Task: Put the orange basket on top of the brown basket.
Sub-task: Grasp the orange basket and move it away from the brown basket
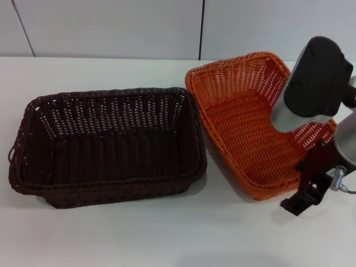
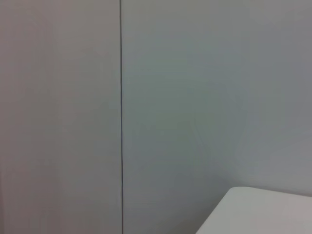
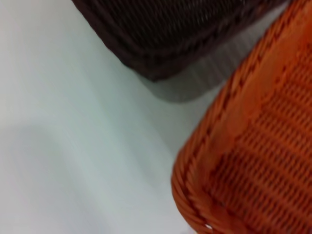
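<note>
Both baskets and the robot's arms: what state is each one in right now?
orange basket: upright, empty, on the table beside the brown basket, not stacked yet.
brown basket: upright, empty, resting on the table.
right claw: at the orange basket's near right corner; open, not gripping it.
left claw: out of sight, its camera faces a wall.

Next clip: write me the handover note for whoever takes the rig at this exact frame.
Right gripper: over the near right corner of the orange basket, holding nothing visibly.
Left arm: out of the head view, its camera facing a wall; seemingly parked.
Brown basket: empty, on the table at the robot's left, beside the orange one and not stacked.
Done: nothing.
Left: grip the orange basket, lift it and set it on the brown basket.
</note>
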{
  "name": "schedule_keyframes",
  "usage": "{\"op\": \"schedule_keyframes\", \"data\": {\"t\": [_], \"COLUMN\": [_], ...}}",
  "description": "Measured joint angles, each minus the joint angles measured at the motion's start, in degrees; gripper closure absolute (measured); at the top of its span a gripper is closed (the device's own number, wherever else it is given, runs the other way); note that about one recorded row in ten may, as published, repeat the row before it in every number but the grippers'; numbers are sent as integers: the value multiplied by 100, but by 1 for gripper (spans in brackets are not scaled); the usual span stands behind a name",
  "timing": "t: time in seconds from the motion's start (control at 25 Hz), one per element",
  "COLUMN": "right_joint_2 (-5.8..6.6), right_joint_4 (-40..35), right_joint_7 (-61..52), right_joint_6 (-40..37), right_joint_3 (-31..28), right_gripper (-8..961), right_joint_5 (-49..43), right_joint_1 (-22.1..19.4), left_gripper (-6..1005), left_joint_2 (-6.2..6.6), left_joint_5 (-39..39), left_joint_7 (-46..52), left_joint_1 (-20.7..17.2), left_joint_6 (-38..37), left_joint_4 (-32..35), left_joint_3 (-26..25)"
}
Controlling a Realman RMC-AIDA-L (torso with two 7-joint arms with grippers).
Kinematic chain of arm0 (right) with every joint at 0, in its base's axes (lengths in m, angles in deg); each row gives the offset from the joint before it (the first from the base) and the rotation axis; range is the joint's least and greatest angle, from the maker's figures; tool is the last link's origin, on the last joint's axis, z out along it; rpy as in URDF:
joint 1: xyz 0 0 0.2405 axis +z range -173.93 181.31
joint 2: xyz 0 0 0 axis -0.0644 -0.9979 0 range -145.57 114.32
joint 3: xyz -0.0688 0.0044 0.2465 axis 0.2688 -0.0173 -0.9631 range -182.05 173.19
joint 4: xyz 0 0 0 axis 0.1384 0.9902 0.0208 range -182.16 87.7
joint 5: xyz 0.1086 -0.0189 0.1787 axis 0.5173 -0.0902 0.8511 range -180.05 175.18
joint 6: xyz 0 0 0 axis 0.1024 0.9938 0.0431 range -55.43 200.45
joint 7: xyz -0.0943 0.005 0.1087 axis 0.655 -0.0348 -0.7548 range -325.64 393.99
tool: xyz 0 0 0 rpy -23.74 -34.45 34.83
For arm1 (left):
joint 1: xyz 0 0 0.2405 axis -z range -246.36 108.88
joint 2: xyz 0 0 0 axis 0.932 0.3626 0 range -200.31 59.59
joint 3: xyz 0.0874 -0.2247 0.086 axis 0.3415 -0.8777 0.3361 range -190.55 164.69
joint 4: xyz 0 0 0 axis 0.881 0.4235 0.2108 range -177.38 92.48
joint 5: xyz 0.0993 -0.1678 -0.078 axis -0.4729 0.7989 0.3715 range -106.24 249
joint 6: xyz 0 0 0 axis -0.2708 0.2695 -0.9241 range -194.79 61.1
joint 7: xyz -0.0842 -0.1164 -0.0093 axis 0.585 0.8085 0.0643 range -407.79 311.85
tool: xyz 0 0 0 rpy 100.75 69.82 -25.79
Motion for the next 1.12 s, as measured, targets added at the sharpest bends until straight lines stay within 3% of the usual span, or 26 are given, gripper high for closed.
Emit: {"op": "schedule_keyframes", "data": {"t": [0.56,0.88,1.0,1.12], "right_joint_2": [-62,-83,-90,-91], "right_joint_4": [-886,-1037,-728,-476], "right_joint_7": [114,5,-186,-290], "right_joint_6": [-873,-1148,-1242,-1234], "right_joint_3": [189,413,396,346], "right_gripper": [180,501,612,626], "right_joint_5": [-448,-581,-581,-581], "right_joint_1": [57,86,79,95], "left_gripper": [220,221,221,222], "left_joint_2": [9,9,9,9], "left_joint_5": [0,0,-2,0], "left_joint_7": [-1,-4,-30,-32], "left_joint_1": [-4,13,14,10], "left_joint_6": [57,80,103,102], "left_joint_4": [56,123,123,123], "left_joint_3": [-18,-138,-157,-158]}}
